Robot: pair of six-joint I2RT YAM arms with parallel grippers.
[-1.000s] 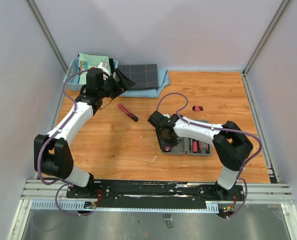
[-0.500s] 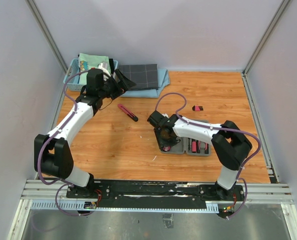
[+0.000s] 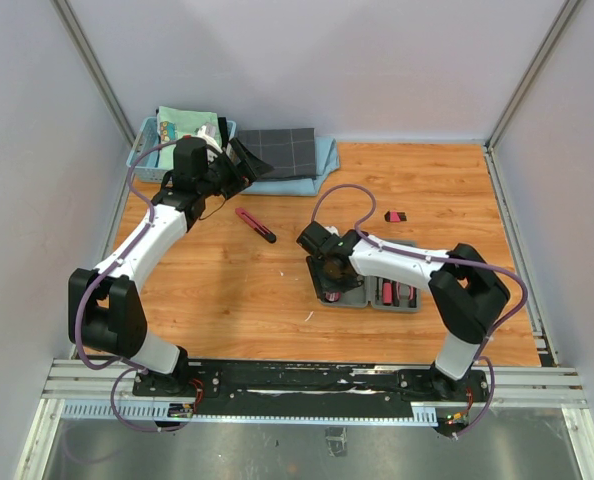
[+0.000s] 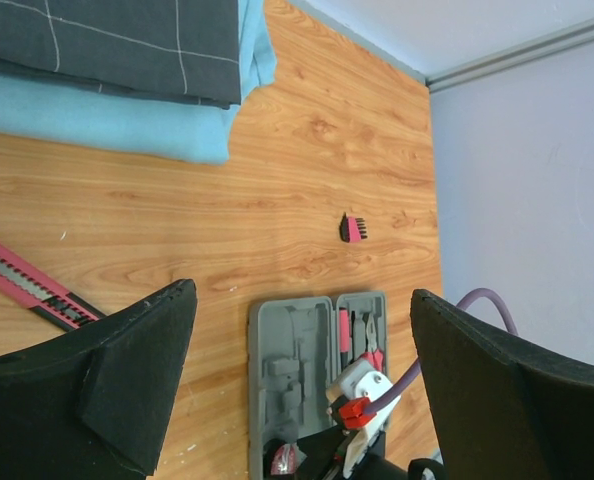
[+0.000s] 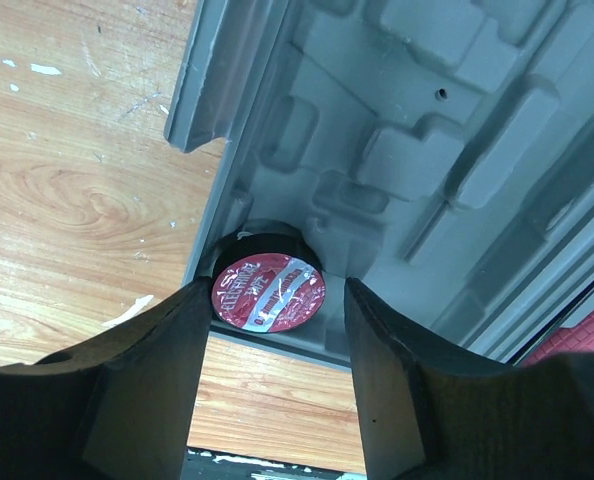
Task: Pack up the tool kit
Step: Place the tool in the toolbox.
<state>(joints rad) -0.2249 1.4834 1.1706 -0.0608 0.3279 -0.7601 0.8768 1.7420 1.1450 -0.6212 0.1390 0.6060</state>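
So the tool kit case (image 3: 373, 291) is lying flat and open on the wooden surface (image 3: 227, 290), a bit right of centre and nearer the arms than the back wall. The right claw (image 5: 277, 300) is pointed down into the case's left half, right at the near corner where the round tape (image 5: 268, 290) sits in its round moulded slot. From the wrist cam the two fingers (image 5: 147, 390) stand either side of the tape with a sliver of gap on one side, so I'd call it released, not clenched on anything. The other slots in that half look bare, while the right half has some pink-handled tools (image 3: 397, 293) in it. The pink-and-black knife (image 3: 256, 225) is out on the wood, well left of the case, lying at an angle. A small pink-and-black piece (image 3: 395, 216) sits on its own just behind the case. The left claw (image 3: 235, 165) is up by the back left, jaws spread wide and gripping nothing, hovering near the dark checked cloth (image 3: 277, 152) folded on top of a light blue cloth (image 3: 323, 160), with the blue basket (image 3: 142, 160) in the corner beside it.
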